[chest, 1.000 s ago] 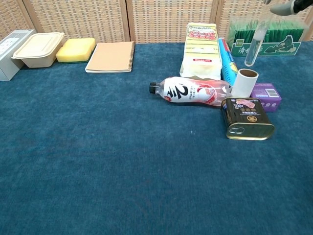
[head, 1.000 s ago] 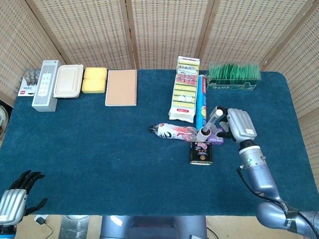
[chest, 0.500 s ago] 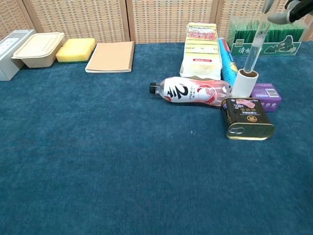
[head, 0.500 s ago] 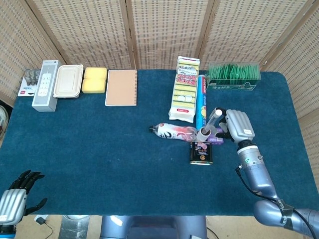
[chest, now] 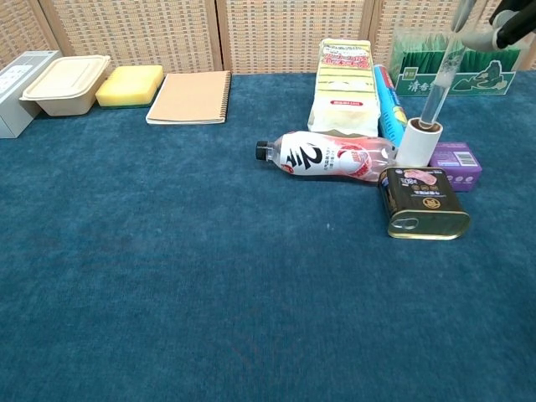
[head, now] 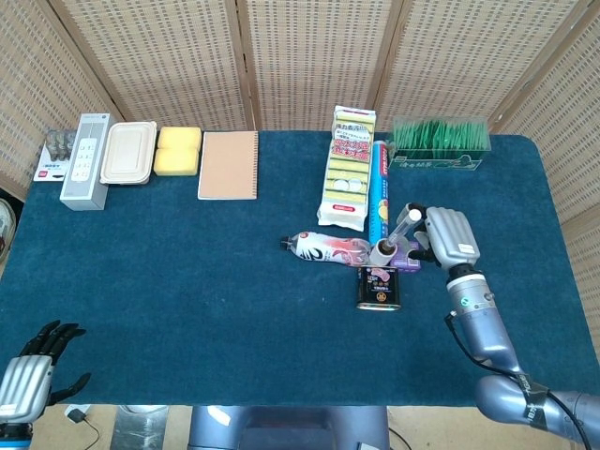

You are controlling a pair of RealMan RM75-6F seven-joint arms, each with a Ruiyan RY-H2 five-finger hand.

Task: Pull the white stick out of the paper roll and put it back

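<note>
The paper roll [chest: 417, 142] [head: 382, 253] stands upright on the blue cloth between a plastic bottle and a purple box. The white stick [chest: 441, 75] [head: 401, 228] leans up and to the right, its lower end inside the roll's top opening. My right hand [head: 448, 236] [chest: 505, 22] holds the stick's upper end, just right of the roll; in the chest view only its fingertips show at the top right corner. My left hand [head: 33, 373] hangs off the table's near left corner with its fingers apart and nothing in it.
A lying plastic bottle [chest: 327, 156], a gold tin [chest: 423, 203] and a purple box [chest: 456, 157] crowd the roll. Behind stand a yellow sponge pack [chest: 343, 81], a blue tube [chest: 389, 100] and a green-filled box [head: 440, 143]. Notebook [head: 228, 165], yellow sponge, container and boxed power strip line the far left.
The right hand has lowered the white stick from above the roll until its lower end went into the roll's opening. The left hand has not moved.
</note>
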